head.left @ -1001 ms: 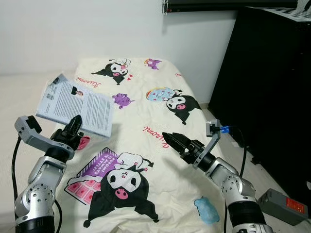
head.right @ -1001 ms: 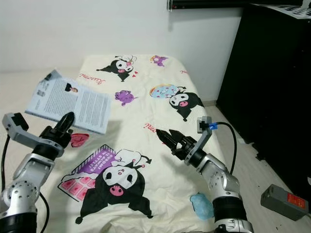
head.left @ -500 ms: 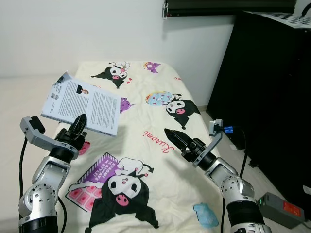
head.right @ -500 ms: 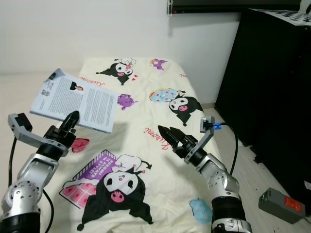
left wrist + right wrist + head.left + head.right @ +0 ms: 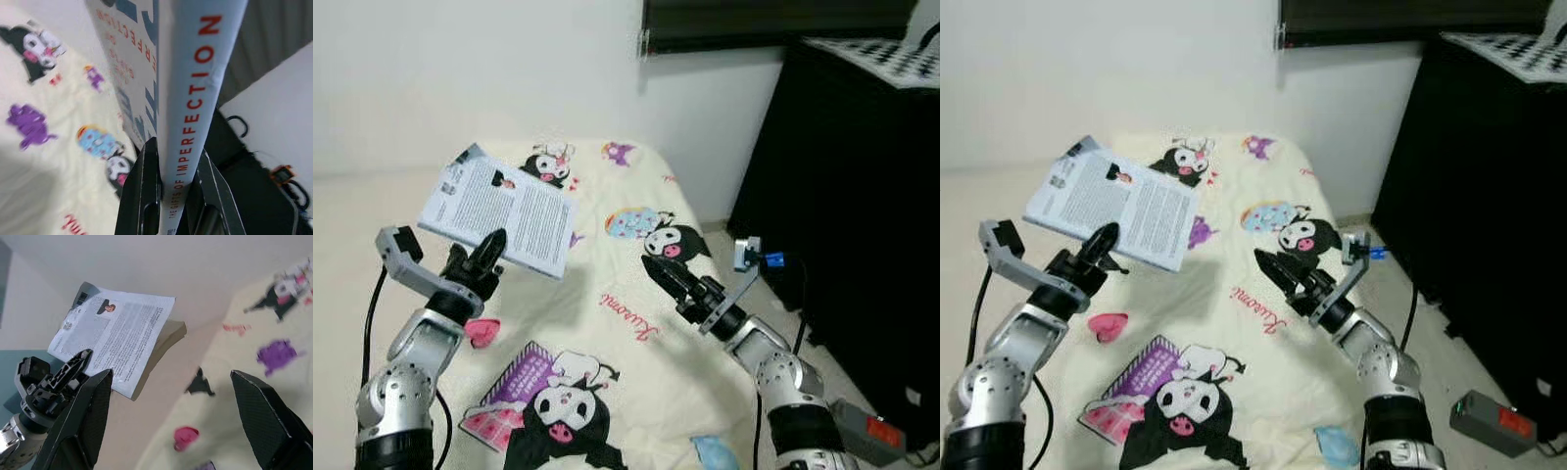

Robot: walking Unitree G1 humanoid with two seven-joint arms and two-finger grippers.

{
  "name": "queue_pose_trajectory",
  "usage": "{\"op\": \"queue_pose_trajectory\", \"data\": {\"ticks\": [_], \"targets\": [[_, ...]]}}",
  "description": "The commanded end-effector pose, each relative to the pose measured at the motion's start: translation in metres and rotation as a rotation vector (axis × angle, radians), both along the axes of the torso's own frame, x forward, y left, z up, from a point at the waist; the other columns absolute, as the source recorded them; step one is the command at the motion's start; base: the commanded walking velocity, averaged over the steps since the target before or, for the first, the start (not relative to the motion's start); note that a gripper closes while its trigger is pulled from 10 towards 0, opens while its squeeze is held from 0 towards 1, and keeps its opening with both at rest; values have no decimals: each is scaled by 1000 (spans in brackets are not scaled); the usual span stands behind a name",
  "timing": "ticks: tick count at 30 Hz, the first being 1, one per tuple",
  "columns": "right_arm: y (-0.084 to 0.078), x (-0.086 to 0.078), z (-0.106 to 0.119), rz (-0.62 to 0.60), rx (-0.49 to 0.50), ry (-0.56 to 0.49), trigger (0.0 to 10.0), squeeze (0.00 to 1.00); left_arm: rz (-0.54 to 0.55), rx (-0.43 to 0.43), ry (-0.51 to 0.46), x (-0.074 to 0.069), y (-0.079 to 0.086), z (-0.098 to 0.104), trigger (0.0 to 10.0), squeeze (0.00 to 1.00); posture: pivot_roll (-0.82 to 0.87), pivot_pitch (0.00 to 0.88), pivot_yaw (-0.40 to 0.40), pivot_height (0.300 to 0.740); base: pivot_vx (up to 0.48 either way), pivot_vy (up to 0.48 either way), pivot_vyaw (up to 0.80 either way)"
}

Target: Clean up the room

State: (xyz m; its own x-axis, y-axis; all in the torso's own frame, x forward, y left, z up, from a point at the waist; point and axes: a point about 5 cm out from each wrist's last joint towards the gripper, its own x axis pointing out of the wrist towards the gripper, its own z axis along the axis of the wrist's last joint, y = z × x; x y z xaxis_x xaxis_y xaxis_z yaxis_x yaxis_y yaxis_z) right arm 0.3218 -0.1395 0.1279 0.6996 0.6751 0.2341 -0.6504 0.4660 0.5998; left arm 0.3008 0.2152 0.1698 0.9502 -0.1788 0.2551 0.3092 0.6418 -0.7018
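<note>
Carrying step: left hand (image 5: 491,247) clamps pale-blue paperback book (image 5: 499,209) by its spine, held above cartoon-print bed (image 5: 636,294). Right hand (image 5: 658,270) w/ fingers wide, empty. Next probably needs a shelf or table to set it on.

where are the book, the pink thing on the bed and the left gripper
book (image 5: 504,209), left eye view, middle of its back cover
pink thing (image 5: 481,333), left eye view, its centre
left gripper (image 5: 492,247), left eye view, between fingertips
</note>
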Motion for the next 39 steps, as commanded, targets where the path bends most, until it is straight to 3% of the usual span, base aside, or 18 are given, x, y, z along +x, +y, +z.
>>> {"op": "queue_pose_trajectory", "data": {"ticks": [1,11,19,21,25,30,31,39], "targets": [[3,-3,-3,20,10,13,10000,0,5,4,-33,0,4,5,10000,0,-25,0,-39,670,0,0,0],[4,-2,-2,29,19,13,10000,0,-18,15,-35,2,0,5,10000,0,-29,0,-42,700,0,0,0],[4,-3,5,38,98,7,10000,0,-56,-6,-116,-1,-4,16,10000,0,-36,0,-43,725,0,0,0],[9,-6,9,82,160,9,10000,0,-180,-6,-224,-14,-15,25,10000,0,-38,0,-43,740,0,0,0],[19,-9,9,127,161,12,10000,0,-297,10,-282,-27,-27,28,10000,0,-40,0,-44,740,0,0,0],[31,-12,7,162,150,34,10000,0,-351,33,-273,-30,-34,27,10000,0,-42,0,-47,740,0,0,0],[36,-12,6,172,151,39,10000,0,-352,61,-227,-26,-36,24,10000,0,-40,0,-46,740,-341,0,0],[36,-12,6,161,173,63,10000,0,-347,93,-219,-23,-37,20,10000,0,-42,0,-43,740,-103,0,0]]}}
